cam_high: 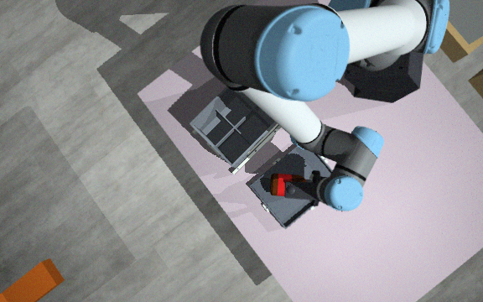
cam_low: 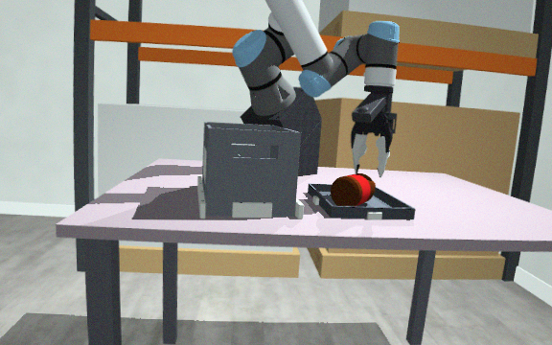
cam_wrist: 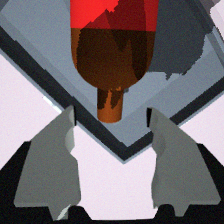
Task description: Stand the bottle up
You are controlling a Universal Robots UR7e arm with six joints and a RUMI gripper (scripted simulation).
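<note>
top: bottle (cam_high: 280,184) lying on tray (cam_high: 292,211) near table's (cam_high: 413,210) middle, beside crate (cam_high: 208,122) | exterior: gripper (cam_low: 370,170) hovering part-open, gripping nothing | wrist: fingers straddling neck; advising centring on it before descending

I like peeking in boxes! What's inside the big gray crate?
From above, the crate shows dark compartments split by dividers, with nothing visible in them. The arm covers its far corner, so that part can't be seen.
</note>
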